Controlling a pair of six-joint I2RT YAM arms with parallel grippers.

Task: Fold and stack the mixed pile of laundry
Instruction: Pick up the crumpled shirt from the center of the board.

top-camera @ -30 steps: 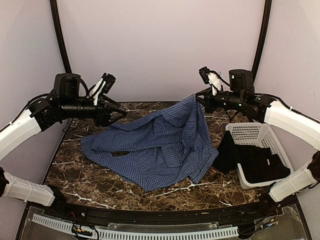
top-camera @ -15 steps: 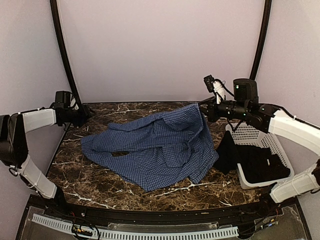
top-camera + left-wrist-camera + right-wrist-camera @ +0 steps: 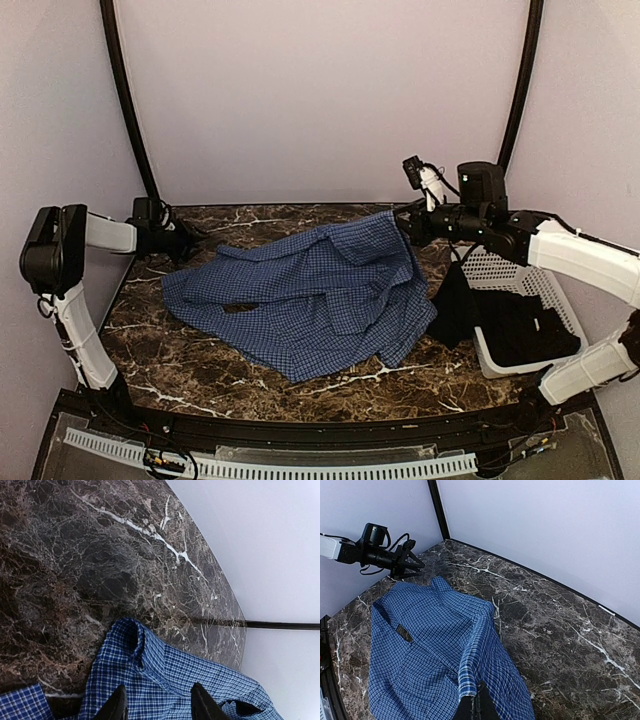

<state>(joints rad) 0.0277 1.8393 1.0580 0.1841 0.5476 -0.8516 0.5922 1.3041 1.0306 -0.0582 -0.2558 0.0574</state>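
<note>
We see the blue-and-white small-check cloth shirt (image 3: 310,300) sprawled, crumpled, across the dark, white-veined marble-pattern table (image 3: 150,350), its long axis running from the left side up toward the far right.

Its far-right corner is lifted off the table, pinched in the clenched right claw (image 3: 405,225), and the cloth drapes down from there in soft folds. The left claw (image 3: 195,240) sits at the shirt's far-left tip, its two black fingers (image 3: 118,705) parted just above a rolled hem, grasping nothing that we can make out. The plain black soft garment (image 3: 455,305) fills the white perforated plastic basket (image 3: 520,265) on the right and spills over the rim nearest the shirt, just beside the shirt's right edge.
</note>
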